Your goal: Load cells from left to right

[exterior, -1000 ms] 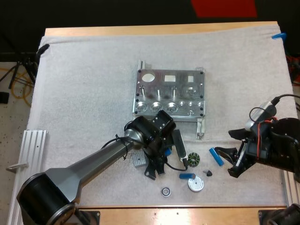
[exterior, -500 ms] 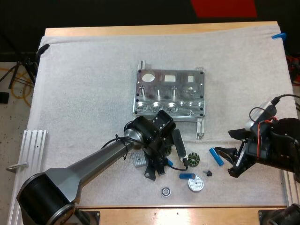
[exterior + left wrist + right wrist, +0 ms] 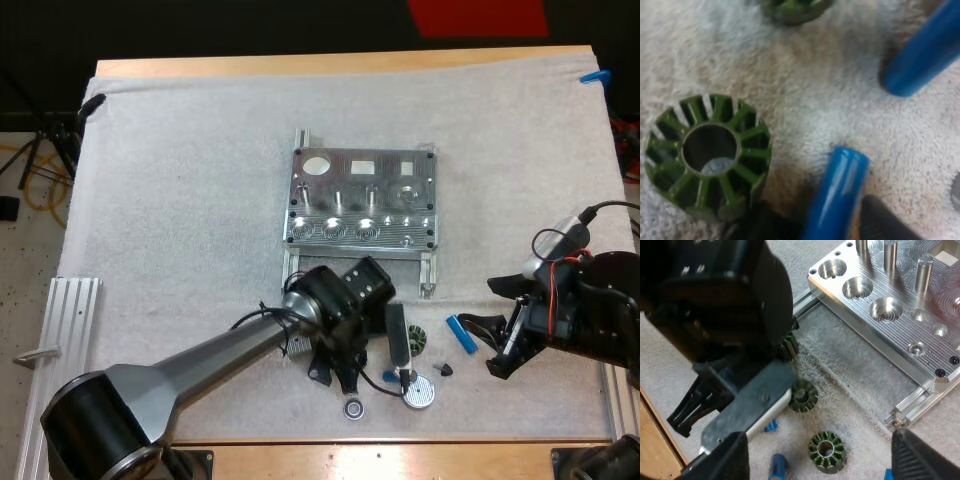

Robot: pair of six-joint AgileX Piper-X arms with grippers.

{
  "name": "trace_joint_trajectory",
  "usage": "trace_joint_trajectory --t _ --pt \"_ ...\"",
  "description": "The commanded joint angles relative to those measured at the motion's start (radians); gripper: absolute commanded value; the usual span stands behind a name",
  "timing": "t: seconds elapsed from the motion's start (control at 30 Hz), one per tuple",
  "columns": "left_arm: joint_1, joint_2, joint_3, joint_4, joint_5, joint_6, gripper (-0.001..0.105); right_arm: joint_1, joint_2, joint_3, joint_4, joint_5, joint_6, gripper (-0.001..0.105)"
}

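**Left end effector closed on a blue cell in front of the fixture**

In the left wrist view the left end effector (image 3: 826,222) has its two black fingers (image 3: 882,222) set narrow against either side of a bright blue cylinder (image 3: 837,192). The cylinder lies on the white mat (image 3: 805,90). A dark green slotted ring (image 3: 707,157) stands just beside that cylinder. A second blue cylinder (image 3: 922,52) lies a little farther off on the mat.

From the high view, the left arm (image 3: 240,350) reaches over a scatter of loose parts on the near side of the mat. This is just in front of the silver machined metal fixture (image 3: 362,205), which sits near the middle of the mat on the wooden surface (image 3: 350,66). Among the parts are a round white disc (image 3: 419,392), a small dark cone (image 3: 446,369) and a small metal bearing ring (image 3: 353,408).

The right end effector (image 3: 487,345) rests at the right of these parts. Its fingers are spread wide and clear of every piece. A third blue cylinder (image 3: 462,333) lies just beside its fingertips, tilted on the mat. In the right wrist view the fixture's near row of round pockets faces the loose green rings across a strip of mat.
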Motion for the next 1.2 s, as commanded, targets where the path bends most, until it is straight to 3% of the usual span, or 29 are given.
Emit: trace_joint_trajectory --t 0.0,0.13,0.23,0.3,0.37,0.5,0.9,1.17 --pt "-0.003 0.006 -0.007 -0.015 -0.046 0.004 0.029 0.003 -0.003 -0.011 0.0 -0.004 -0.014 0.059" --pt "-0.003 0.006 -0.007 -0.003 -0.054 0.033 0.026 0.003 -0.003 -0.011 0.0 -0.004 -0.014 0.059" --pt "-0.003 0.006 -0.007 0.042 -0.014 0.05 0.026 0.003 -0.003 -0.011 0.0 -0.004 -0.014 0.059" --pt "-0.003 0.006 -0.01 0.086 0.023 0.065 0.03 0.003 -0.003 -0.011 0.0 -0.004 -0.014 0.059" --pt "-0.003 0.002 -0.018 0.13 0.067 0.068 0.041 0.003 -0.003 -0.011 0.0 -0.004 -0.014 0.059" --pt "-0.003 -0.01 -0.04 0.17 0.067 0.072 0.056 0.003 -0.003 -0.011 0.0 -0.004 -0.014 0.059" --pt "-0.003 -0.014 -0.05 0.17 0.039 0.327 0.051 0.003 -0.003 -0.011 0.0 -0.004 -0.014 0.059" --pt "-0.056 0.024 -0.05 0.162 0.026 0.368 0.051 0.003 -0.003 -0.011 0.0 -0.004 -0.014 0.059"
